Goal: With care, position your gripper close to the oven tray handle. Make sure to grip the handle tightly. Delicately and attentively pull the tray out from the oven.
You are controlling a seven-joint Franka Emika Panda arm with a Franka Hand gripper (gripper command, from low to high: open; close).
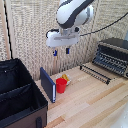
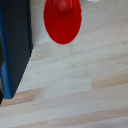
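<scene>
On the pale wooden surface [image 1: 95, 100], the oven [image 1: 114, 55] sits at three o'clock with its tray [image 1: 96, 73] drawn forward and the oven tray handle [image 1: 93, 75] outermost for reach, while the claw [image 1: 61, 51] hangs empty above the red cup [image 1: 61, 85], fingers fully parted.

Soft, even light fills the room; the pale wooden tabletop [image 1: 95, 100] looks bright, with only faint shadows under the things on it. Both pictures are coarse and blurry. In the wrist view the red cup [image 2: 62, 20] is smeared and unfocused, and a whitish object sits at the picture's top edge.
</scene>
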